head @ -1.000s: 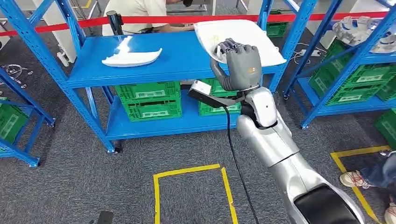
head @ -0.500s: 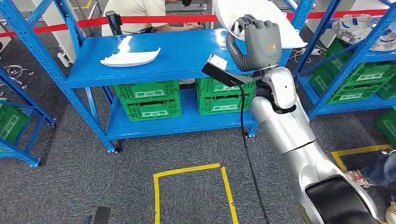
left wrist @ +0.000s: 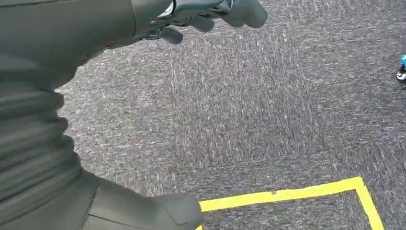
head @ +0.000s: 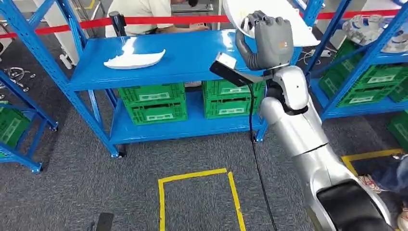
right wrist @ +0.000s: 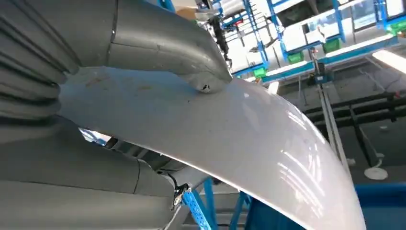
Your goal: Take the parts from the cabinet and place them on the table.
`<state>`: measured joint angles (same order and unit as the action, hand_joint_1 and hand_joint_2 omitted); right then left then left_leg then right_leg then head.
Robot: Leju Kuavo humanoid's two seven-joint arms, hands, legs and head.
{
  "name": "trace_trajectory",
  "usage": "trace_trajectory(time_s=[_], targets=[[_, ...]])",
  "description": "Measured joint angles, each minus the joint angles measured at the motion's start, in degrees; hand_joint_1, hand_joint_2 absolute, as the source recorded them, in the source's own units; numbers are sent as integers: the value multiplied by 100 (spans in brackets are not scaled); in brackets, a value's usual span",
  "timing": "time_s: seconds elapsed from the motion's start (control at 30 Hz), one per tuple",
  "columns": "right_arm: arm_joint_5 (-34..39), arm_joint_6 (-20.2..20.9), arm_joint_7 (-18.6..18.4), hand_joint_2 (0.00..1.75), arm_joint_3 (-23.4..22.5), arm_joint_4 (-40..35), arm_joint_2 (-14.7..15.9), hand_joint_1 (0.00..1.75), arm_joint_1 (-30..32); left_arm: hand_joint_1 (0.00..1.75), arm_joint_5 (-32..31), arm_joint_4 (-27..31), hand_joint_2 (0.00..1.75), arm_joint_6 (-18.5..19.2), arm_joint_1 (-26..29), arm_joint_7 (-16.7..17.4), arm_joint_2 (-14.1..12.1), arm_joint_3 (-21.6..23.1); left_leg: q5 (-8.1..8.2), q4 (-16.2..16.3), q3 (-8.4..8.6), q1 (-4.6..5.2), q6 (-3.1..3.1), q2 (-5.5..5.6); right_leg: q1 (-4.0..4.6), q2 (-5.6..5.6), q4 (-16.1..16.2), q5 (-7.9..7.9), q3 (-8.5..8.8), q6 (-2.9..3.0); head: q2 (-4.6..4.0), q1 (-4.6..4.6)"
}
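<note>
My right hand (head: 272, 41) grips a large white curved panel (head: 240, 12), raised above the right end of the blue shelf (head: 192, 55). In the right wrist view the thumb (right wrist: 191, 57) presses on the glossy white panel (right wrist: 249, 139), with the darker fingers beneath it. A second white curved part (head: 134, 58) lies on the left half of the shelf top. My left hand (left wrist: 119, 19) hangs over grey carpet, its fingers apart and nothing in it.
Green crates (head: 156, 103) fill the lower shelf. More blue racks stand at left (head: 19, 110) and right (head: 365, 62), the right one bearing a white part (head: 368, 29). A person (head: 139, 12) sits behind the shelf; another person's shoe (head: 368, 180) is at right. Yellow tape (head: 197, 175) marks the carpet.
My right hand has lifted the white panel off the shelf top, up and to the right; in the last half second it rose only slightly.
</note>
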<state>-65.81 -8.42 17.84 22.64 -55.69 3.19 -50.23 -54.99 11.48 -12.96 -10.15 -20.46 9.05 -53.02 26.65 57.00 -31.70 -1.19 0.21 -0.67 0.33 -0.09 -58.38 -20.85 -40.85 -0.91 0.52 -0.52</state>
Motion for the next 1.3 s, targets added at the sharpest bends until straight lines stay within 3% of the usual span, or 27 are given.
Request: trace_trajectory(time_s=[0.07,0.13,0.17,0.2,0.27,0.3,0.33,0.37,0.47,0.53,0.6,0.63,0.67,0.7,0.77,0.8,0.83,0.87,0.97,1.0,1.03,1.07,1.13,1.17,1.2,1.27,1.3], targets=[[-20,167,-26,175,0,0,59,175,-144,0,24,0,175,0,5,42,-15,-42,-12,2,-26,-20,10,-42,-46,17,-925,-529,-333,-57,0,-20],[-22,315,-40,175,0,4,140,175,-234,0,26,0,175,-2,15,66,-31,-74,-12,33,-63,-44,-11,-73,-113,16,-1696,-824,-610,-114,0,-22],[-22,365,-48,175,-2,6,164,175,-279,0,26,0,175,-2,20,70,-35,-79,-6,49,-77,-67,-42,-91,-150,10,-1680,-780,-570,-142,0,-24],[-22,405,-61,175,0,6,183,175,-337,0,26,0,175,-2,20,79,-33,-81,8,75,-89,-97,-86,-120,-191,-1,-1395,-641,-373,-178,0,-24],[-22,440,-72,175,-2,6,214,175,-490,0,26,0,175,-4,18,81,-35,-83,75,193,-121,-171,-211,-182,-268,-167,-329,-275,295,-285,0,-31],[-31,473,-68,175,0,9,252,175,-564,0,26,15,175,-22,14,77,-83,-85,105,234,-145,-140,-277,-204,-216,-264,-183,-479,351,-296,0,-46],[-37,539,-22,175,4,11,276,175,-645,0,31,15,175,-35,15,63,-89,-92,138,290,-155,-116,-339,-215,-214,-194,-161,-421,357,-157,0,-77],[-24,589,33,175,2,26,346,175,-695,0,42,31,175,-46,20,61,-127,-109,130,250,-137,-116,-371,-225,-218,-159,-198,-441,341,-77,0,-35],[146,665,341,175,2,81,551,175,-916,0,182,24,175,-55,89,24,-162,-151,146,197,-107,-152,-468,-299,-209,-35,-202,-414,310,75,0,-11],[256,650,420,175,2,79,665,175,-1051,0,271,24,175,-96,164,-44,-195,-230,492,651,-287,-142,-435,-73,-203,34,-192,-401,311,140,0,42],[330,621,415,175,11,63,803,175,-1048,0,315,22,175,-155,266,-94,-243,-291,908,1553,-692,-79,-385,6,-157,119,-188,-396,308,182,0,87],[358,610,373,175,22,2,912,175,-985,0,310,17,175,-190,314,-89,-262,-315,1001,1892,-854,-50,-348,16,-123,160,-189,-393,308,195,0,98],[391,606,330,175,31,-101,1032,175,-902,0,244,15,175,-219,348,-59,-278,-321,965,1970,-901,-18,-306,22,-93,205,-189,-389,308,201,0,100],[445,612,271,175,46,-275,1206,175,-801,0,106,15,175,-251,387,32,-310,-324,791,1774,-819,21,-235,38,-62,246,-189,-384,308,208,0,105],[683,724,201,175,52,-646,1542,175,-636,0,-246,9,175,-271,434,238,-378,-289,338,918,-401,82,-85,157,-18,341,-190,-374,310,214,0,107],[869,794,184,175,52,-882,1754,175,-533,0,-421,9,175,-234,457,343,-463,-234,233,471,-199,113,2,394,-28,360,-190,-368,309,210,0,105],[1042,861,188,175,55,-1118,1979,175,-451,0,-580,2,175,-166,478,437,-511,-178,285,366,-99,99,4,476,30,385,-199,-358,279,186,0,96],[1165,917,188,175,61,-1304,2167,175,-355,0,-674,11,175,-133,496,488,-597,-127,264,349,-108,114,-35,419,-5,427,-188,-335,270,150,0,103],[1353,1019,190,175,44,-1774,2714,175,-150,0,-778,9,175,4,537,586,-763,-9,198,272,-98,109,23,281,-17,572,-135,-262,256,40,0,94],[1411,1039,190,175,42,-1903,2860,175,-96,0,-815,9,175,11,532,592,-802,26,156,223,-82,79,38,190,-19,452,-200,-326,209,26,0,88],[1488,1100,194,175,46,-2017,2983,175,-92,0,-846,20,175,-11,531,599,-872,63,136,207,-91,77,77,138,-8,265,-450,-551,89,-11,0,26],[1572,1148,194,175,46,-2127,3076,175,-56,0,-868,22,175,-48,539,599,-920,85,131,207,-106,78,86,71,-23,168,-843,-783,-72,-48,0,22],[1799,1328,225,175,46,-2404,3315,175,144,0,-983,26,175,-85,571,601,-1040,111,131,211,-117,76,87,-48,-65,86,-1643,-1136,-377,-102,0,15],[1927,1458,227,175,44,-2522,3423,175,239,0,-1041,26,175,-85,594,614,-1086,144,131,216,-124,69,86,-114,-87,73,-1809,-1163,-428,-120,0,9],[2021,1582,221,175,42,-2664,3536,175,307,0,-1075,33,175,-85,609,639,-1159,183,132,222,-131,65,82,-175,-112,48,-1686,-1067,-342,-133,0,2],[2183,1831,205,175,24,-2932,3772,175,309,0,-1095,42,175,-37,602,630,-1276,221,152,249,-138,57,52,-300,-144,-77,-776,-680,216,-156,0,2],[2295,1962,192,175,-4,-3036,3899,175,272,0,-1095,52,175,11,594,621,-1344,223,174,280,-133,62,17,-343,-145,-291,-255,-555,542,-164,0,-5]])
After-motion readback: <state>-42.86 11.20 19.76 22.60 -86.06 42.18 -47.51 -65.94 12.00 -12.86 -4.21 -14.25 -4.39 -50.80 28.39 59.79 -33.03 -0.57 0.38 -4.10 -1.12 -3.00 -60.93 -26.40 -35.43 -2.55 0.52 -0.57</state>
